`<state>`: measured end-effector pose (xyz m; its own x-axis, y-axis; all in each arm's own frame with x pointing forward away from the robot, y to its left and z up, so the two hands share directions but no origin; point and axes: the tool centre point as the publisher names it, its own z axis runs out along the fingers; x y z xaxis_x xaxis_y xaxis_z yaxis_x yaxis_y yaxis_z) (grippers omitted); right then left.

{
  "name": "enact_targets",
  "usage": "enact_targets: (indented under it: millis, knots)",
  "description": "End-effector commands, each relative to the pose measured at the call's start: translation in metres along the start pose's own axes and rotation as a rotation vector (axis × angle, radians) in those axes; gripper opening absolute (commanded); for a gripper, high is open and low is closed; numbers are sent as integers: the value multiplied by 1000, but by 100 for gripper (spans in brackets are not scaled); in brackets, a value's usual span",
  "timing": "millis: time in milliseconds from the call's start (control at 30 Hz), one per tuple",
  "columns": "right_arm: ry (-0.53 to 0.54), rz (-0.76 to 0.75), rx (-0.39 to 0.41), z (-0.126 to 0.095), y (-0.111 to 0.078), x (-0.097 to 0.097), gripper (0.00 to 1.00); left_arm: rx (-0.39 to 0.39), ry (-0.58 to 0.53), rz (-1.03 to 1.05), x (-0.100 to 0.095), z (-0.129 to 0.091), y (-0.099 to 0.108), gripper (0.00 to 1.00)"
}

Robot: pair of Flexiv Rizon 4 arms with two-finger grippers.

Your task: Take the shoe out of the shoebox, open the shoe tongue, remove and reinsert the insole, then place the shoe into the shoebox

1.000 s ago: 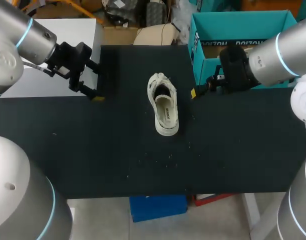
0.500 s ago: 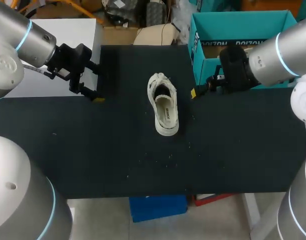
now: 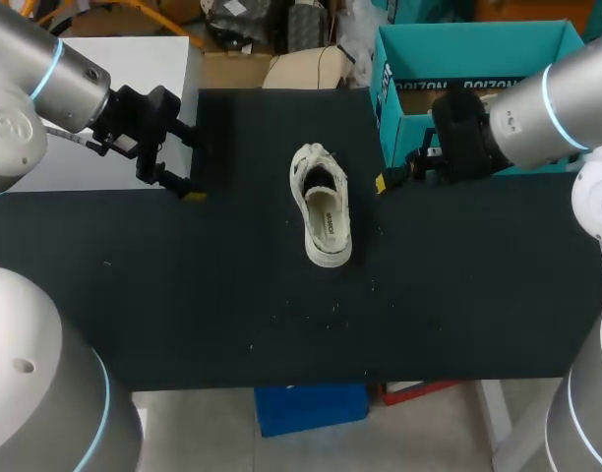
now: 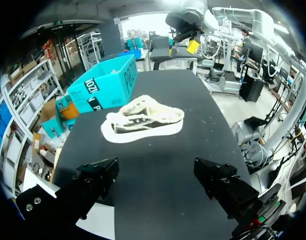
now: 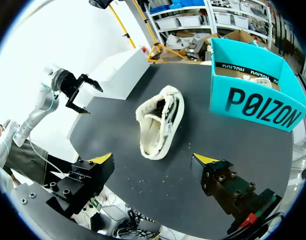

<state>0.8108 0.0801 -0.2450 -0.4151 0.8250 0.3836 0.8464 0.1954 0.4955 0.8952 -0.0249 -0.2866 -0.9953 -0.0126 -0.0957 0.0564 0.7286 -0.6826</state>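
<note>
Black tabletop (image 3: pixel 183 295) carries the white shoe (image 3: pixel 321 214) at centre, outside the teal shoebox (image 3: pixel 390 108). Risk: a one-sided pinch on the soft collar could drag or tip the shoe. Left gripper (image 3: pixel 191 169) and right gripper (image 5: pixel 154 159) flank it, well apart, fingers spread, empty.

The shoe (image 3: pixel 321 218) is white and a bit fuzzy at the edges. It sits near the middle of the black table (image 3: pixel 183 295), out of its box, with its open top facing up. The shoebox (image 3: pixel 478 37) is bright blue-green with black letters on its side. It stands open, with no lid, at the table's far right corner, close to the shoe but not touching it.
</note>
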Motion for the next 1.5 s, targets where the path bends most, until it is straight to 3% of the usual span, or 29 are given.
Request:
enact_targets:
  millis: [33, 100, 167, 367, 533, 1033, 1167, 1200, 1233, 1267, 1333, 1433, 1500]
  knots:
    - [-22, -32, 44, 1, 6, -1, 100, 0, -4, 1, 1, 1, 1, 100]
    - [-28, -52, 57, 5, 14, -5, 100, 0, -4, 1, 1, 1, 1, 100]
    - [-49, -75, 125, 9, 21, -6, 100, 0, -4, 1, 1, 1, 1, 100]
    - [-107, -136, 234, 29, 36, -6, 100, 0, -4, 1, 1, 1, 1, 100]
    - [-245, -145, 365, 54, 44, 1, 100, 0, -4, 1, 1, 1, 1, 100]
    - [-262, -140, 360, 59, 45, 1, 100, 0, -4, 1, 1, 1, 1, 100]
    - [-264, -94, 360, 78, 50, 5, 100, 0, -4, 1, 1, 1, 1, 100]
    - [-260, -79, 357, 85, 51, 6, 82, 0, -4, 1, 1, 1, 1, 100]
    - [-259, -70, 356, 89, 52, 7, 71, 0, -4, 1, 1, 1, 1, 100]
    - [-257, -58, 356, 94, 53, 7, 62, 0, -4, 1, 1, 1, 1, 100]
    - [-255, -43, 366, 104, 54, 7, 52, 0, -4, 1, 1, 1, 1, 100]
    - [-260, -10, 367, 117, 52, 5, 63, 0, -4, 1, 1, 1, 1, 100]
    - [-252, 19, 340, 123, 50, 2, 65, 0, -4, 1, 1, 1, 1, 100]
